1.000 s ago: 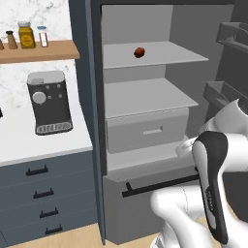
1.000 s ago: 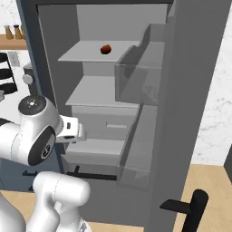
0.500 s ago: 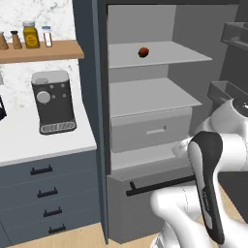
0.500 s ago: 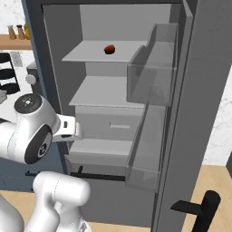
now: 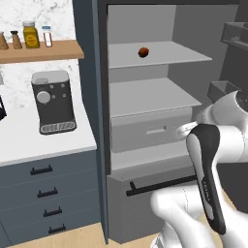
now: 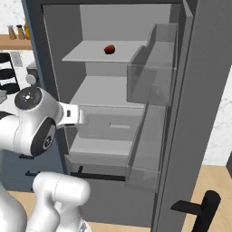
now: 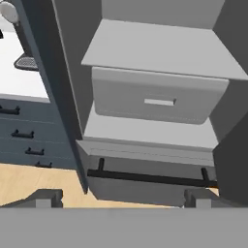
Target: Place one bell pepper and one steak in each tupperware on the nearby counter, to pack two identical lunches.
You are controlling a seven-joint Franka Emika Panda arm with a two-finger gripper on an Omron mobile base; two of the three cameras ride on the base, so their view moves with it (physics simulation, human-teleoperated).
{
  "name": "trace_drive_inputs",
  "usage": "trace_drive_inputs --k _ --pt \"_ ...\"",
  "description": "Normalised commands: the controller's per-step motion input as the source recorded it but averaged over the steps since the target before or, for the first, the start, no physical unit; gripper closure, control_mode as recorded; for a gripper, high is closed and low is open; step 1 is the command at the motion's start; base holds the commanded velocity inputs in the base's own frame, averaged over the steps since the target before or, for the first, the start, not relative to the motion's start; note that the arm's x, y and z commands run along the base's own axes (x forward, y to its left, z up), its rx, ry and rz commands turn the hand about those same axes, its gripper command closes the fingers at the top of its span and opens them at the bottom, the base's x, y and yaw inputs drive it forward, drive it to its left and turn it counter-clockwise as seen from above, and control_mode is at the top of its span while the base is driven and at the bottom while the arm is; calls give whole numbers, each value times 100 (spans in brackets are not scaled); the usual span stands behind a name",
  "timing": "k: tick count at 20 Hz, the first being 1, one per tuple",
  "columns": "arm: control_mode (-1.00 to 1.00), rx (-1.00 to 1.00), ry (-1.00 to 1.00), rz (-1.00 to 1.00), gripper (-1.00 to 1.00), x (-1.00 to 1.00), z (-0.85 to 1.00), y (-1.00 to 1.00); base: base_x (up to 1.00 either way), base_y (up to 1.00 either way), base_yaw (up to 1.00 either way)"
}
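Small glossy red bell pepper (image 5: 143, 52) alone on the top shelf of the open grey fridge (image 5: 160, 97), far from the claw. Two-finger gripper (image 7: 118, 197) released, fingertips spread wide, facing the pale grey drawer (image 7: 157, 101). Long white counter (image 5: 34, 138) at left.

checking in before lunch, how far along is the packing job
Nothing looks packed yet. One small glossy red bell pepper sits on the upper fridge shelf, untouched. The gripper is open and empty, facing the grey fridge drawer. Steaks and tupperware are not in view; every placement remains.
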Motion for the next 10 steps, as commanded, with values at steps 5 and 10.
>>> trace_drive_inputs --k 5,10 --pt "-100 10 -18 -9 -100 43 63 -31 0 0 0" --pt "-100 4 -28 -6 -100 49 57 1 0 0 0"
